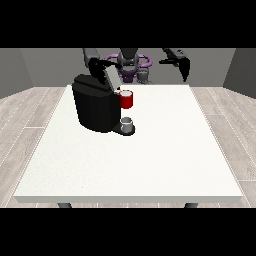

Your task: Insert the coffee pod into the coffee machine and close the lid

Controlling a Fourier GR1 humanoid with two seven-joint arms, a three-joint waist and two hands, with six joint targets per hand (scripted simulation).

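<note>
A: Listing stock around the coffee machine (95, 107): what's there?

B: Machine, black, on the desk (150, 165). A red thing at the machine (126, 99), on its front. Below that, a grey thing (127, 124) on the base; I can't tell if it's the pod.

A: Hands?

B: My hand at the view's left (100, 65) is above the machine by its raised lid (111, 77), likely to close it; fingers I can't tell. My hand at the view's right (184, 67) hangs well apart, fingers straight, idle.

A: Labels?

B: None readable.

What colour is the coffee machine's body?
Black, seen in the front view: coffee machine.
</note>
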